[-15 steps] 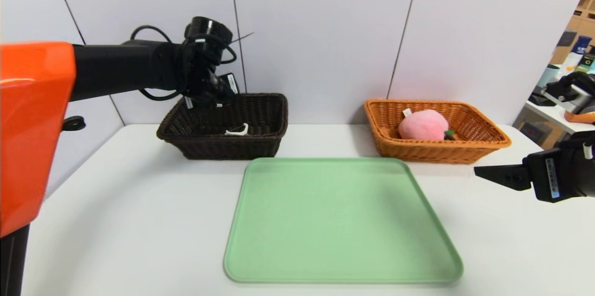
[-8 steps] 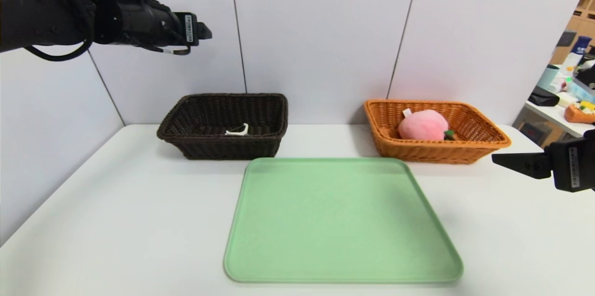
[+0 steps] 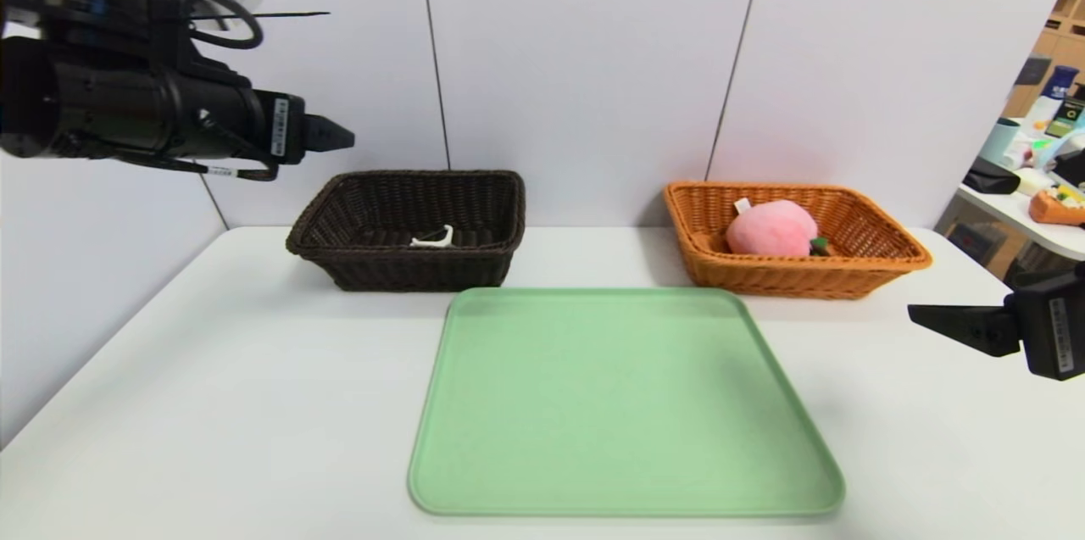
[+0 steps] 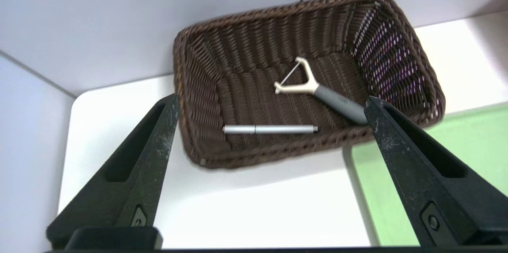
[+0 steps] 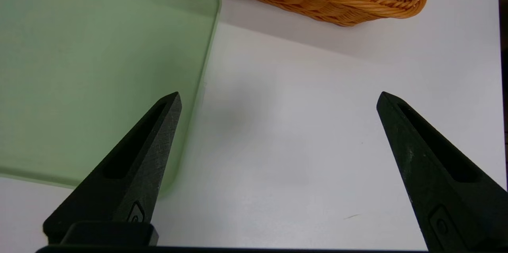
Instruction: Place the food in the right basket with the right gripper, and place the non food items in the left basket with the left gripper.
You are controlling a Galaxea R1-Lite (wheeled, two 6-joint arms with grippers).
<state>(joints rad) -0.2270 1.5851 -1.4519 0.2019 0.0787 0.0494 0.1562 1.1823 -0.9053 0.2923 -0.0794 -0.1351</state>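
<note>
The pink plush peach (image 3: 770, 228) lies inside the orange-tan right basket (image 3: 797, 277) at the back right of the table. In the dark brown left basket (image 4: 198, 86) lie the Y-shaped peeler (image 4: 313, 88) and the slim pen (image 4: 270, 129); only the peeler's white head (image 3: 432, 239) shows in the head view. My left gripper (image 4: 272, 98) hangs open and empty, high up and to the left of the dark basket (image 3: 407, 269). My right gripper (image 5: 279, 94) stands open and empty over bare table, in front of the right basket's (image 5: 317, 2) near right corner.
A green tray (image 3: 627, 404) with nothing on it lies in the middle of the white table, in front of both baskets. A grey panelled wall runs behind the baskets. Shelves and clutter sit beyond the table's right edge.
My left gripper has risen from over the dark basket and drawn back to the left, its jaws spreading wider. My right gripper has pulled back a little to the right.
</note>
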